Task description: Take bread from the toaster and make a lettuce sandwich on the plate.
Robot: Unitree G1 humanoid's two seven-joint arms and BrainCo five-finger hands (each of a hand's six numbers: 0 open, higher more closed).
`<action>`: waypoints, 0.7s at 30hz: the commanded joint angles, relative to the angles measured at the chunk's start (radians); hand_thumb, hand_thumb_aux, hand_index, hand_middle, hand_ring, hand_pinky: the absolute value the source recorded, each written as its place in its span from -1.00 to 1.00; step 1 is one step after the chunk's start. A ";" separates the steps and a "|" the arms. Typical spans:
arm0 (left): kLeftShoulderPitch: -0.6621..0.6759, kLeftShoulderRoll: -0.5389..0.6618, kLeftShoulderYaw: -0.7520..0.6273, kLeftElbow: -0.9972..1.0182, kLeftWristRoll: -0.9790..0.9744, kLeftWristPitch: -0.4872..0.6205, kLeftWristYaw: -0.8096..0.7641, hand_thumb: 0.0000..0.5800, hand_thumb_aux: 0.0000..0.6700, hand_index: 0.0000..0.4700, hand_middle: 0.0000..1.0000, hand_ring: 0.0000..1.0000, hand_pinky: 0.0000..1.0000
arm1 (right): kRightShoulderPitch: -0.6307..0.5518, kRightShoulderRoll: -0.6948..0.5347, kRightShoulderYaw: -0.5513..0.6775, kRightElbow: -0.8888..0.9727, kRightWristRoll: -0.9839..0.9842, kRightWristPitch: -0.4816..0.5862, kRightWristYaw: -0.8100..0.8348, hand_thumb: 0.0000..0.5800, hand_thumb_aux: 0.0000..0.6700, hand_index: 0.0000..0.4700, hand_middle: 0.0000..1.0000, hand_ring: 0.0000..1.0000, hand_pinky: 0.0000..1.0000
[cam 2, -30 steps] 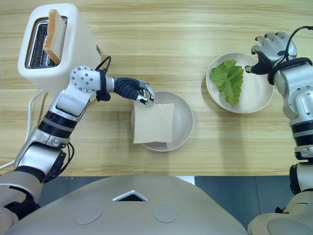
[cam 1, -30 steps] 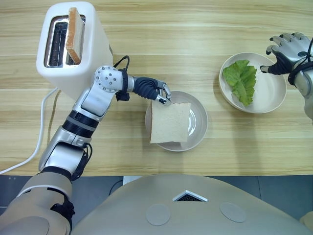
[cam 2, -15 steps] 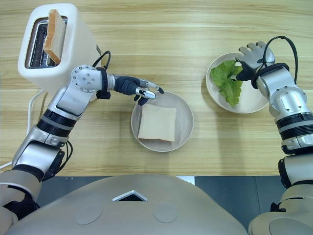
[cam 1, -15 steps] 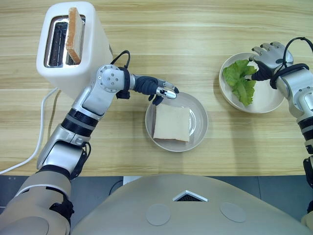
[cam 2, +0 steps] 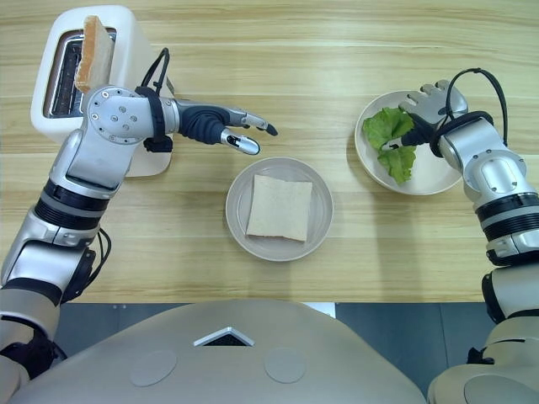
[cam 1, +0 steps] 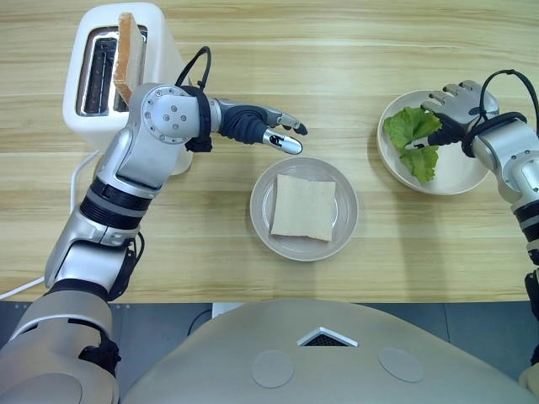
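Bread slice (cam 1: 303, 208) lies flat in the middle of a round beige plate (cam 1: 261, 223), which sits on a pale wooden table (cam 1: 337, 50) near its front edge. To the left and farther back stands a white toaster (cam 1: 160, 38). A second slice (cam 1: 126, 55) sticks up out of its right-hand slot, and the other slot is dark.

The left hand (cam 1: 271, 129) hovers above the table between toaster and plate, just behind the plate's rim. Its fingers are stretched out toward the right and hold nothing.

Well to the right sits a second beige dish (cam 1: 467, 172) with a green lettuce leaf (cam 1: 404, 126) on its left half. The right hand (cam 1: 459, 103) is over the dish's back edge. Its fingers stretch out toward the leaf and its thumb reaches in from the side, not yet gripping the lettuce. The leaf is within the dish.
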 commanded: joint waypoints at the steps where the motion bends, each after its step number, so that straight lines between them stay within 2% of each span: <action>1: 0.004 0.019 0.021 -0.027 -0.004 0.022 0.000 -1.00 -1.00 -1.00 -1.00 -1.00 -1.00 | 0.007 -0.069 -0.012 -0.037 -0.012 -0.021 0.022 -0.67 -0.83 -0.83 -1.00 -1.00 -1.00; 2: 0.005 0.021 0.023 -0.030 -0.005 0.025 0.001 -1.00 -1.00 -1.00 -1.00 -1.00 -1.00 | 0.008 -0.078 -0.015 -0.045 -0.012 -0.024 0.026 -0.66 -0.82 -0.82 -1.00 -1.00 -1.00; 4: 0.010 0.024 0.027 -0.038 -0.007 0.031 0.002 -1.00 -1.00 -1.00 -1.00 -1.00 -1.00 | 0.011 -0.088 -0.018 -0.057 -0.009 -0.028 0.032 -0.94 -0.97 -0.97 -1.00 -1.00 -1.00; 6: 0.013 0.024 0.029 -0.042 -0.007 0.034 0.002 -1.00 -1.00 -1.00 -1.00 -1.00 -1.00 | 0.017 -0.096 -0.021 -0.068 -0.007 -0.030 0.038 -1.00 -1.00 -1.00 -1.00 -1.00 -1.00; 8: 0.014 0.025 0.033 -0.046 -0.008 0.037 0.002 -1.00 -1.00 -1.00 -1.00 -1.00 -1.00 | 0.019 -0.099 -0.020 -0.069 -0.013 -0.031 0.040 -0.97 -0.98 -0.98 -1.00 -1.00 -1.00; 11: 0.015 0.028 0.039 -0.055 -0.011 0.042 0.000 -1.00 -1.00 -1.00 -1.00 -1.00 -1.00 | 0.018 -0.083 -0.009 -0.050 -0.021 -0.033 0.029 -0.79 -0.89 -0.89 -1.00 -1.00 -1.00; 13: 0.016 0.029 0.040 -0.056 -0.011 0.045 0.001 -1.00 -1.00 -1.00 -1.00 -1.00 -1.00 | 0.017 -0.068 0.000 -0.036 -0.025 -0.035 0.017 -0.83 -0.91 -0.91 -1.00 -1.00 -1.00; 15: 0.018 0.031 0.040 -0.061 -0.013 0.049 0.002 -1.00 -1.00 -1.00 -1.00 -1.00 -1.00 | 0.017 -0.057 0.007 -0.025 -0.029 -0.036 0.008 -0.24 -0.58 -0.58 -1.00 -1.00 -1.00; 16: 0.020 0.031 0.040 -0.063 -0.015 0.050 0.002 -1.00 -1.00 -1.00 -1.00 -1.00 -1.00 | 0.015 -0.054 0.012 -0.021 -0.032 -0.039 0.005 -0.31 -0.62 -0.62 -1.00 -1.00 -1.00; 17: 0.021 0.032 0.041 -0.065 -0.016 0.051 0.001 -1.00 -1.00 -1.00 -1.00 -1.00 -1.00 | 0.012 -0.050 0.015 -0.017 -0.033 -0.040 0.003 0.05 -0.38 -0.38 -1.00 -1.00 -1.00; 18: 0.022 0.033 0.041 -0.066 -0.018 0.053 0.001 -1.00 -1.00 -1.00 -1.00 -1.00 -1.00 | 0.010 -0.047 0.017 -0.012 -0.033 -0.042 0.001 0.32 -0.17 -0.17 -1.00 -1.00 -1.00; 19: 0.023 0.033 0.041 -0.064 -0.020 0.054 0.001 -1.00 -1.00 -1.00 -1.00 -1.00 -1.00 | 0.007 -0.043 0.019 -0.007 -0.033 -0.042 0.000 0.41 -0.09 -0.09 -1.00 -1.00 -1.00; 21: 0.024 0.033 0.039 -0.057 -0.022 0.053 0.003 -1.00 -1.00 -1.00 -1.00 -1.00 -1.00 | 0.006 -0.039 0.017 0.000 -0.025 -0.043 -0.005 0.41 -0.08 -0.08 -1.00 -1.00 -1.00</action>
